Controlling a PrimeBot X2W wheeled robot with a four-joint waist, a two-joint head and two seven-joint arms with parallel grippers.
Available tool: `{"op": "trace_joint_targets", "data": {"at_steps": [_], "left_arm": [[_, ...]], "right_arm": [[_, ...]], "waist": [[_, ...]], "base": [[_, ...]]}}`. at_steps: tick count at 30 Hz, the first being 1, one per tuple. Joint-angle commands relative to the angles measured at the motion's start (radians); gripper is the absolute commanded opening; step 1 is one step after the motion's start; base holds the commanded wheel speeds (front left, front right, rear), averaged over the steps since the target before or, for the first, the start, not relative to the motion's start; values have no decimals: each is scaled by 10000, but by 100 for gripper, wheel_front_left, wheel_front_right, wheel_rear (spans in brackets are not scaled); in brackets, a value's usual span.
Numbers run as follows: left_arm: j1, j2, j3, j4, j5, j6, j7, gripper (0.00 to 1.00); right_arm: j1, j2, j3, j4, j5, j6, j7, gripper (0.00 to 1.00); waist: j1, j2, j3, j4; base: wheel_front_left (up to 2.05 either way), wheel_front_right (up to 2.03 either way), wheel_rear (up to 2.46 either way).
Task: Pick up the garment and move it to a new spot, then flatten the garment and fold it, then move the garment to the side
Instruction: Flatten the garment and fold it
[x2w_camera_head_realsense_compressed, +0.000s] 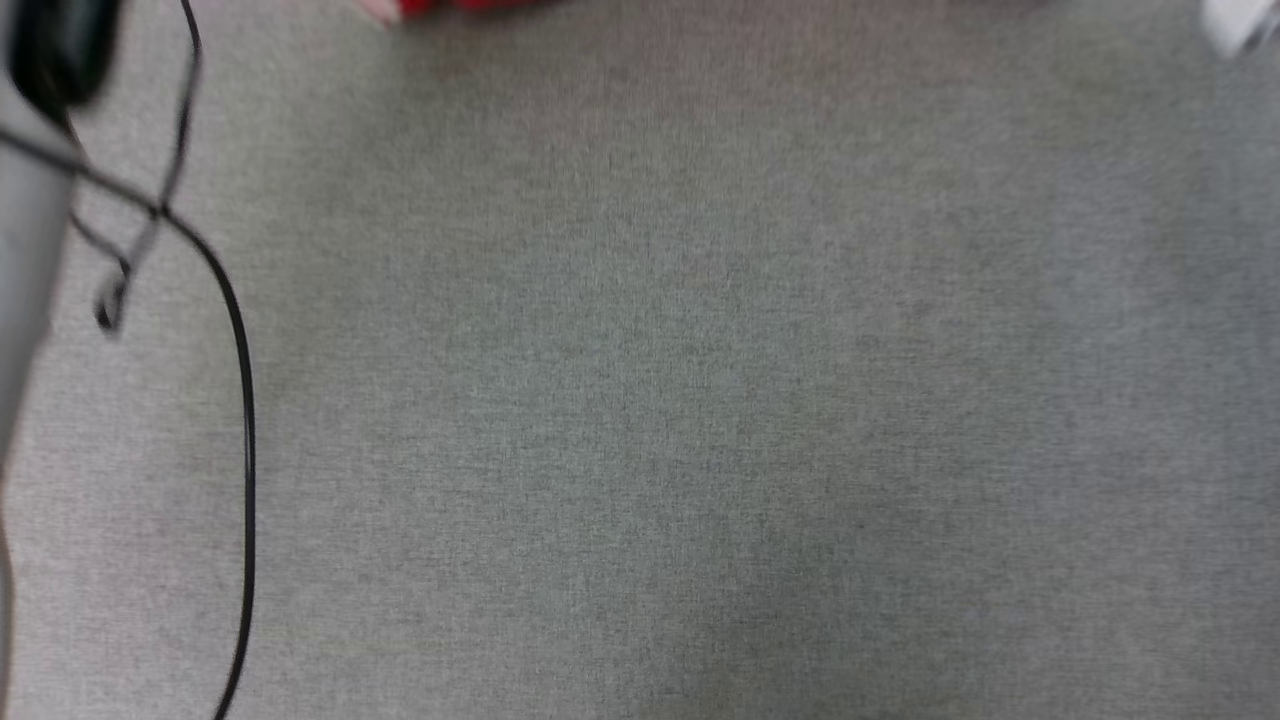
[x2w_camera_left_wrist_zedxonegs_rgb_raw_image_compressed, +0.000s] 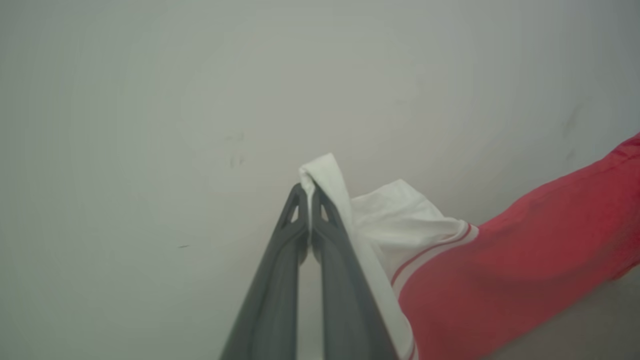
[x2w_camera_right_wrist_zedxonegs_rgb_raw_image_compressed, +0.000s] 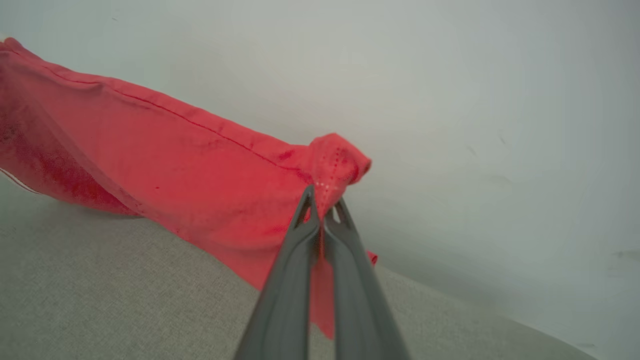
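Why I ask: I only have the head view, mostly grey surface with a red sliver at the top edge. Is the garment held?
Observer: Yes. In the left wrist view the left jaws are shut on the white sleeve of the garment.
Operator: And the right side?
Observer: In the right wrist view the right jaws are shut on a red hemmed corner.
Operator: Is it bunched up?
Observer: No. The red body runs away from that corner in a long band, with the grey surface below it.
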Motion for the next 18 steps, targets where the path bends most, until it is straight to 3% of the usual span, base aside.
{"op": "trace_joint_targets", "data": {"at_steps": [1,18], "left_arm": [[788,131,64,-306,-101,124,-57,0],[9401,1137,43,-4842,-1530,2273,236,0]], "right_arm": [[624,-97,225,-114,194,-12,-122,0],[5474,-1220,2360,-1630,1306,-12,-275,0]], "waist": [[1,0,-459,-47],[1,0,-3185,27]], "base": [[0,0,0],[0,0,0]]}}
